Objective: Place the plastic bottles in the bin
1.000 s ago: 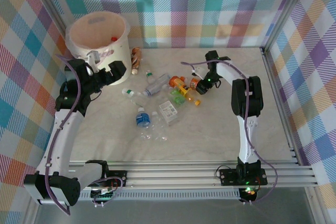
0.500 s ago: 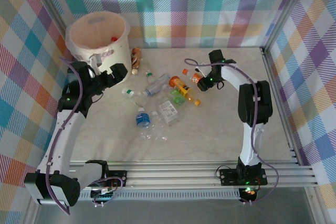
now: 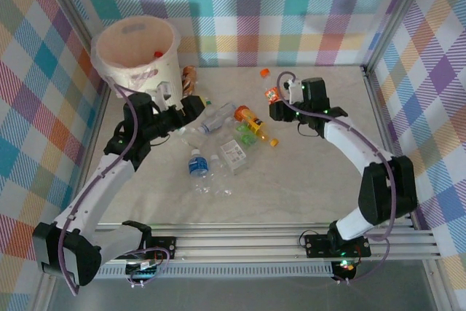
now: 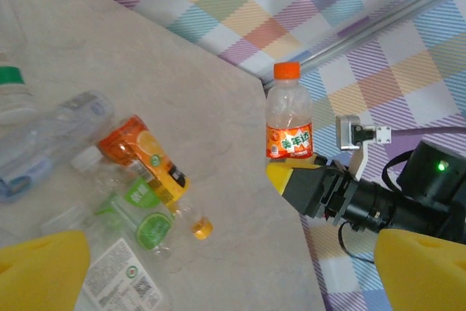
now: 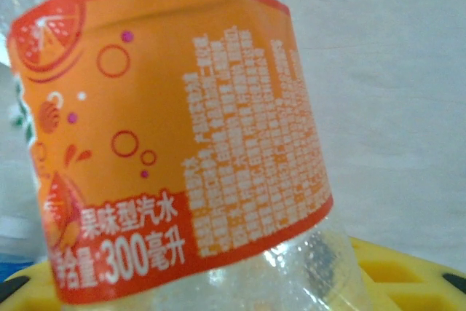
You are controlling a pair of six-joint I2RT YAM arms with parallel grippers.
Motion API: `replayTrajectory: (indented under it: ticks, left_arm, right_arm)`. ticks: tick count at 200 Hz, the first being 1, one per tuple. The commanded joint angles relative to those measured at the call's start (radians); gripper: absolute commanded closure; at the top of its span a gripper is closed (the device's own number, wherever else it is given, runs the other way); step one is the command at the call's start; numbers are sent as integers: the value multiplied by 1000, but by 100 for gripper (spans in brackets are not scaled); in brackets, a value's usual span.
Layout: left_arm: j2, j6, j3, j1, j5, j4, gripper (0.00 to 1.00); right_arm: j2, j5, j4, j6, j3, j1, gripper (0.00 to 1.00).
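My right gripper (image 3: 277, 105) is shut on an upright plastic bottle (image 3: 271, 91) with an orange cap and an orange label, held off the table at the far middle. The left wrist view shows that bottle (image 4: 290, 118) standing in the right gripper's yellow fingers (image 4: 280, 178). Up close, its label (image 5: 175, 143) sits above one yellow finger (image 5: 408, 271). My left gripper (image 3: 178, 101) hangs open beside the bin (image 3: 135, 45), with nothing between its yellow fingertips (image 4: 44, 267). Several crushed bottles (image 3: 218, 140) lie mid-table, among them an orange one (image 4: 145, 162) and a green-labelled one (image 4: 142, 216).
A brown bottle (image 3: 188, 81) lies against the bin's right side. A red-capped item sits inside the bin. Aluminium rails run along the table's right edge (image 3: 386, 143) and front edge. Checked cloth walls close in the back and both sides.
My right gripper has lifted the orange-capped bottle out of the pile and carried it up and toward the far side. My left gripper has swung right, away from the bin, toward the pile.
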State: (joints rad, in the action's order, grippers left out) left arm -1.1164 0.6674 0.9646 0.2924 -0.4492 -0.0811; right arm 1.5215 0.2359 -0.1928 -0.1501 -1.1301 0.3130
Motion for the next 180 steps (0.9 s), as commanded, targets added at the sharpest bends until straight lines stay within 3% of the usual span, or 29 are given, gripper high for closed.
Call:
replayTrajectory:
  ticks: [1, 39, 79, 118, 148, 180]
  left_arm:
    - [-22, 46, -2, 30, -54, 73, 0]
    - [-38, 46, 16, 93, -118, 126, 0]
    - [-85, 75, 35, 138, -99, 184, 0]
    - [-152, 94, 81, 143, -145, 241, 0]
    - [-172, 90, 88, 143, -96, 257, 0]
    - [-202, 106, 103, 143, -114, 307, 9]
  right_arm:
    - [-42, 134, 117, -194, 13, 47, 68]
    - [-62, 222, 138, -348, 15, 163, 68]
    - [-67, 338, 257, -466, 23, 255, 67]
    - [-65, 446, 270, -484, 8, 285, 66]
    - [-42, 524, 303, -502, -18, 305, 66]
    - [-15, 592, 313, -518, -44, 314, 65]
